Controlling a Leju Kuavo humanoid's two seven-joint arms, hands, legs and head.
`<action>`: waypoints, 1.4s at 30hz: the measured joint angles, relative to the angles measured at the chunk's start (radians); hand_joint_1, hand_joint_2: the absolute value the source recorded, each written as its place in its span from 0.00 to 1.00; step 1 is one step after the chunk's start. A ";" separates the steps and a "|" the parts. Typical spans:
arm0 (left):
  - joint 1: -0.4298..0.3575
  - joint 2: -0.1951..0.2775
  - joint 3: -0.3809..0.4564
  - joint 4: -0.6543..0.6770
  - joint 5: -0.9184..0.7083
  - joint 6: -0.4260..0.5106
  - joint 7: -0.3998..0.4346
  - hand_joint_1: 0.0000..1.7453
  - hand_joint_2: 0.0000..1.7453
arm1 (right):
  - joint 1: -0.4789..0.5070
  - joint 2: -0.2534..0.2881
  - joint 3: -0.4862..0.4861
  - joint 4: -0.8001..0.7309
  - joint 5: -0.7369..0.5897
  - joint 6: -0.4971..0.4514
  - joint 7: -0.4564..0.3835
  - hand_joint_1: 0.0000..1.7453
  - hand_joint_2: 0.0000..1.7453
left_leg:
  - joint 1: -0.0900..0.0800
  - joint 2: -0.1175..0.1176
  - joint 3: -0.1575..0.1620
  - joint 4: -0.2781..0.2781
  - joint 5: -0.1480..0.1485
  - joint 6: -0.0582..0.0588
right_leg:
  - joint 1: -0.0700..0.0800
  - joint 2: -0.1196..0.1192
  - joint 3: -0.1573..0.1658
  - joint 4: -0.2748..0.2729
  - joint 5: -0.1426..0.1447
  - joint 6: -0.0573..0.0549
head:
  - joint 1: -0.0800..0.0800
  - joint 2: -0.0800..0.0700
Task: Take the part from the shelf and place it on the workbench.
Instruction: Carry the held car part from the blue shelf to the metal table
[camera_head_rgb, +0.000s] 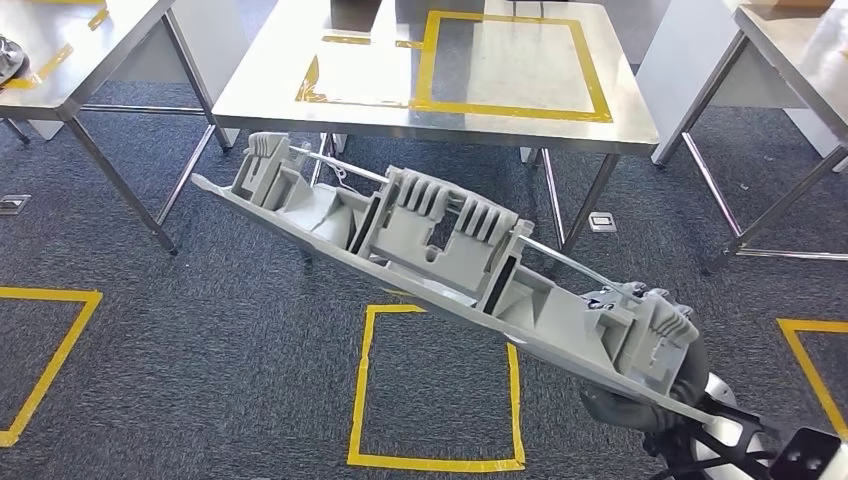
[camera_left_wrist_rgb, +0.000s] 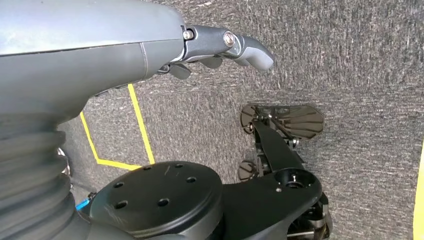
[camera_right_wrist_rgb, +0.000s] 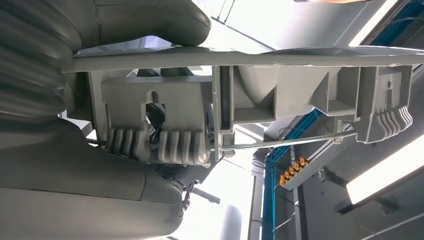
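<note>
A long grey moulded part (camera_head_rgb: 430, 240) with ribs, clips and a thin metal rod hangs slanted above the carpet, its far end pointing up and left. My right hand (camera_head_rgb: 655, 395) grips its near end at the lower right. From the right wrist the same part (camera_right_wrist_rgb: 250, 100) stretches away from my right hand (camera_right_wrist_rgb: 90, 165), whose thumb and fingers clamp the ribbed end. Ahead stands the steel workbench (camera_head_rgb: 280, 70) with a yellow-taped rectangle (camera_head_rgb: 590, 90) on its top. My left hand (camera_left_wrist_rgb: 220, 47) hangs over the carpet, fingers loosely curled, holding nothing.
Two more steel tables stand at the far left (camera_head_rgb: 70, 50) and far right (camera_head_rgb: 800, 50). Yellow tape squares (camera_head_rgb: 435, 460) mark the grey carpet below the part. The workbench legs (camera_head_rgb: 590, 205) stand just beyond the part's middle.
</note>
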 joint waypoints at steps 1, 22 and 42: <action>0.000 0.000 0.000 0.000 0.000 0.000 0.000 0.00 1.00 | 0.002 0.000 -0.002 0.000 0.000 0.001 0.000 1.00 1.00 | -0.002 0.000 0.002 0.000 -0.002 0.002 | 0.000 0.000 -0.035 0.055 -0.012 0.000 | 0.001 0.000; -0.007 0.005 0.013 -0.002 0.021 0.005 0.006 0.00 1.00 | -0.123 0.039 0.059 0.085 0.008 -0.020 0.001 1.00 1.00 | 0.004 0.002 -0.037 0.030 0.027 -0.054 | 0.005 -0.002 0.123 -0.217 0.093 -0.041 | -0.010 0.000; 0.002 0.002 0.016 -0.003 0.017 -0.001 0.006 0.00 1.00 | -0.072 0.031 0.113 0.053 0.036 -0.090 0.000 1.00 1.00 | -0.005 -0.001 0.038 -0.003 -0.037 -0.033 | 0.015 -0.002 0.074 -0.227 0.140 -0.049 | 0.004 0.000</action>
